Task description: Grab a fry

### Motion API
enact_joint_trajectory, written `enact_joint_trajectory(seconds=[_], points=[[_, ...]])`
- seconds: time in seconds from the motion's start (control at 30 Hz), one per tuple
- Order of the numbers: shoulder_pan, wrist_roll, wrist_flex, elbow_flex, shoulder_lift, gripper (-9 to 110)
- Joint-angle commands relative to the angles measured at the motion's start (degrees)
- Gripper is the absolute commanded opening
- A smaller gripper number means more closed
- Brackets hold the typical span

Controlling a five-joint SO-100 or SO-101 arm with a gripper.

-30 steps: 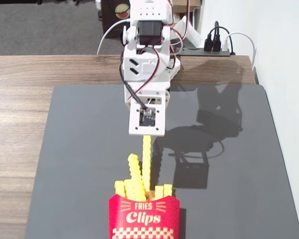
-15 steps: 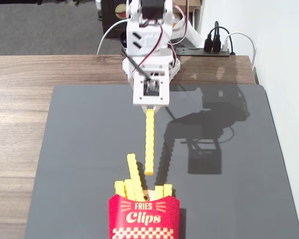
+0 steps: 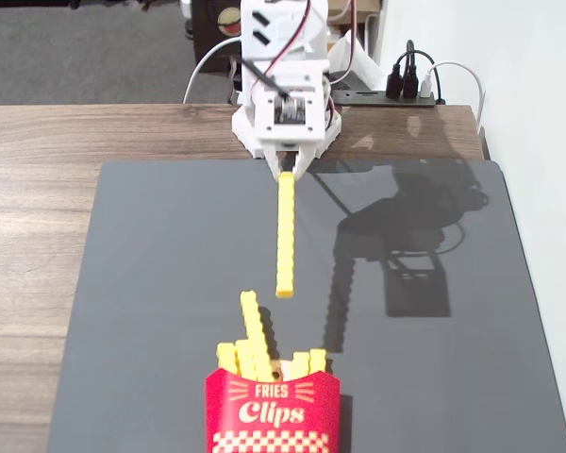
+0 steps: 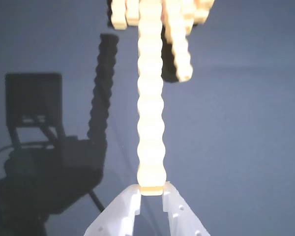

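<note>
My white gripper [image 3: 286, 174] is shut on one end of a long yellow notched fry [image 3: 285, 234]. It holds the fry above the dark mat, stretched out toward the red "Fries Clips" carton [image 3: 273, 412]. In the wrist view the fry [image 4: 151, 98] runs up from between my two fingertips, which pinch its near end at my gripper [image 4: 151, 191]. Several more yellow fries [image 3: 255, 342] stand in the carton, one sticking up higher and tilted. Their tops show at the upper edge of the wrist view [image 4: 179, 44].
A dark grey mat [image 3: 170, 283] covers most of the wooden table [image 3: 38, 189]. A black power strip [image 3: 406, 92] with plugs and cables lies at the back right. A white wall bounds the right side. The arm's shadow falls on the mat to the right.
</note>
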Motion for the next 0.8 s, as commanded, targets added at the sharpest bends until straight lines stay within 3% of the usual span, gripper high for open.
enact_joint_trajectory(seconds=[0.0,0.77], points=[[0.6,-1.0,1.9,-5.6,1.7,1],[6.0,-5.9,2.0,-8.2,1.9,1]])
